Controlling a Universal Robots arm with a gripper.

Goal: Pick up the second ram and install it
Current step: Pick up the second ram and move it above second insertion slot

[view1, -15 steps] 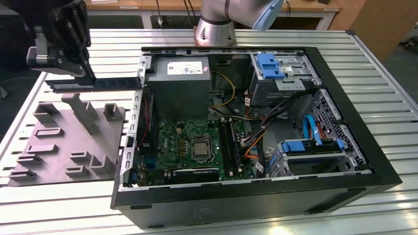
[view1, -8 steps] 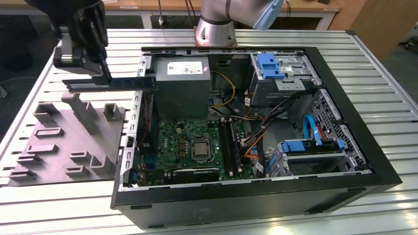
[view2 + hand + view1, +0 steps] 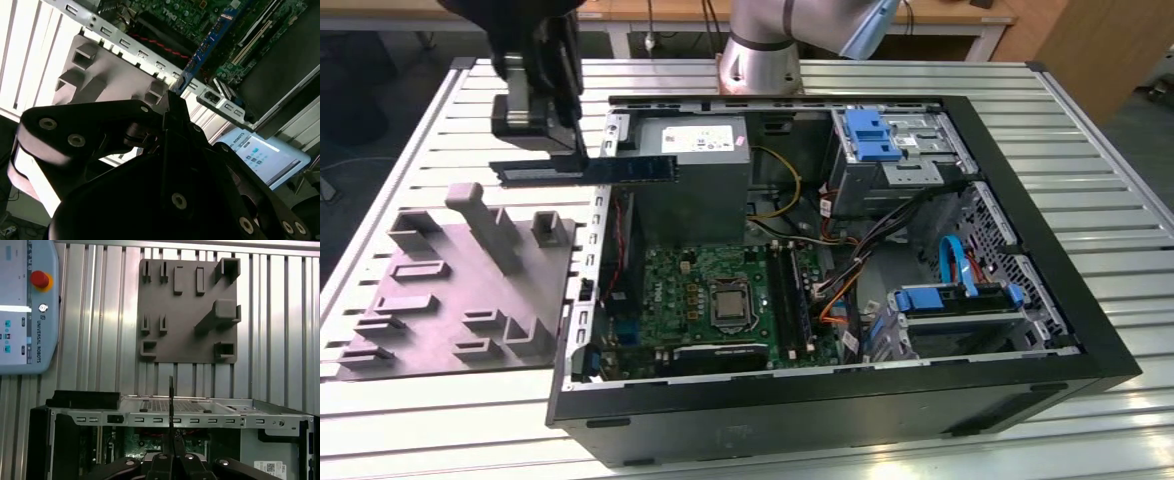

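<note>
Tool (image 3: 568,155) clamps second ram (image 3: 640,169) over the case (image 3: 827,420) wall.

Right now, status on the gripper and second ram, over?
Gripper shut on second ram. Ram level in air over case wall, not seated. Nothing blocking seen.

1. The surface (image 3: 440,420) is a slatted metal top of long, pale, parallel ribs.
2. A black computer case (image 3: 854,410) lies on its side on the surface, open face up, on the exterior view's right.
3. A grey moulded fixture plate (image 3: 454,290) with raised blocks and pockets lies flat just beside the case, on the exterior view's left.
4. The arm's silver base (image 3: 761,55) stands at the far edge, behind the case.
5. In the first wrist view, a control tablet (image 3: 25,305) with a red button seems to lie on the ribs, apart from the plate.
</note>
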